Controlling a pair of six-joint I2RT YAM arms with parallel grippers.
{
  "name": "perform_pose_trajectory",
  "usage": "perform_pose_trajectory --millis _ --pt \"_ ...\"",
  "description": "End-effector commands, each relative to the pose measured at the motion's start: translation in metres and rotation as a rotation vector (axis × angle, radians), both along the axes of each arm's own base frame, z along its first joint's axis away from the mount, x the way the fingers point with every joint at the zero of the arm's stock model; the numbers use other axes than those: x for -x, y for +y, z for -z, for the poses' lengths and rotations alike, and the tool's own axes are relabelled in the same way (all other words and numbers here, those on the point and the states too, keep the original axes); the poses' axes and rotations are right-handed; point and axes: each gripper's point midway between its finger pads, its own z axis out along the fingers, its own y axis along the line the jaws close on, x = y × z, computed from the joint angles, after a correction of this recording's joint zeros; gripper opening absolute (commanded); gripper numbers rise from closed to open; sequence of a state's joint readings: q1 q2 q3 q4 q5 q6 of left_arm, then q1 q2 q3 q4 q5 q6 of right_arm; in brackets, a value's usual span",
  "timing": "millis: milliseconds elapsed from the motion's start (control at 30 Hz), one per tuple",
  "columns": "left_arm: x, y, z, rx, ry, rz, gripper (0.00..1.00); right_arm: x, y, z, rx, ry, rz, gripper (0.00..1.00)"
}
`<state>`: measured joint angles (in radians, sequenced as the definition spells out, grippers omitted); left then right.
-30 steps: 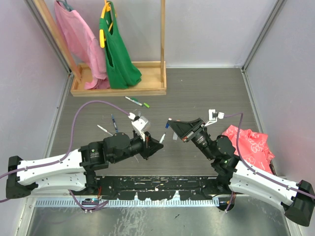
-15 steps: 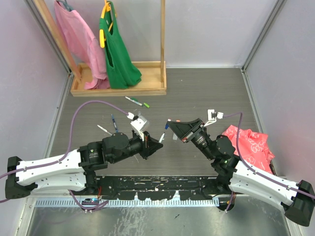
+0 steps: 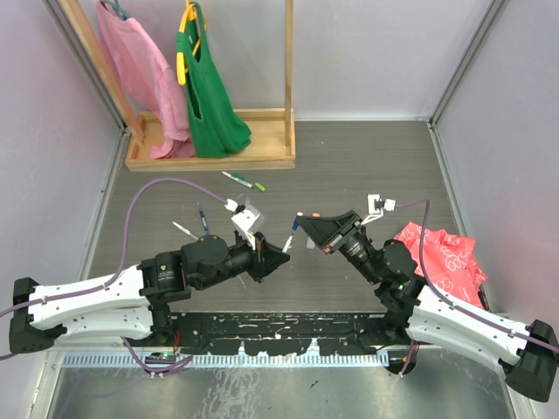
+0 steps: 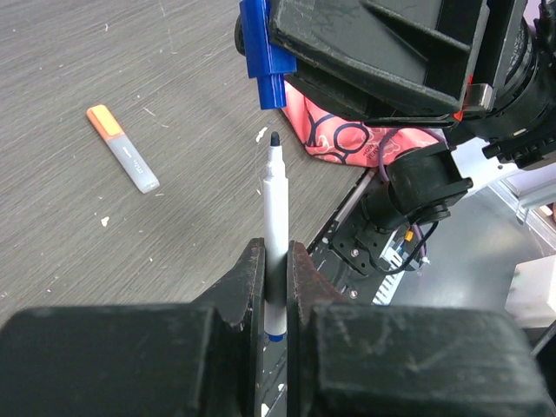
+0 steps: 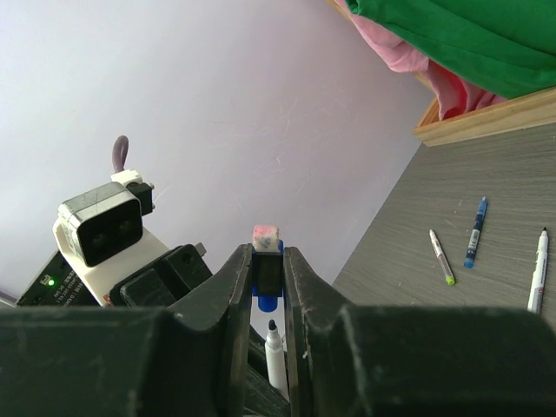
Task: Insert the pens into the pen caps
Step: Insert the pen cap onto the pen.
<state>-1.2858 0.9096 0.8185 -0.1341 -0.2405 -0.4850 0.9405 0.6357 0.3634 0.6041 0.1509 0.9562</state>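
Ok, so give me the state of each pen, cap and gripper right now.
pen: uncapped, tip just short of the blue cap.
blue cap: held, not yet on the pen.
left gripper: shut on the pen.
right gripper: shut on the blue cap.
orange pen: lying loose, untouched.

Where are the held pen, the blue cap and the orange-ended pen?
held pen (image 4: pixel 275 208), left wrist view, white barrel.
blue cap (image 4: pixel 259 43), left wrist view, its side.
orange-ended pen (image 4: pixel 130 161), left wrist view, grey barrel.

Both arms stretch forward and inward, left gripper (image 3: pixel 279 258) and right gripper (image 3: pixel 305 220) facing tip to tip, jaws clamped
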Motion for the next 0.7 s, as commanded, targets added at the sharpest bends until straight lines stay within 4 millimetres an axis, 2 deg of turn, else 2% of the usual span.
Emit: perform_pose_trajectory --millis 0,667 --pt "-0.0030 -0.0012 -0.0310 0.104 -0.036 -0.018 0.00 0.0045 -0.0015 -0.0162 -0.035 -0.042 -0.012 0.00" --pt "-0.0046 -0.0010 -0.0328 0.105 -0.042 -0.025 0.00 0.0041 0.0036 -0.0127 -0.017 -0.040 -0.025 0.00"
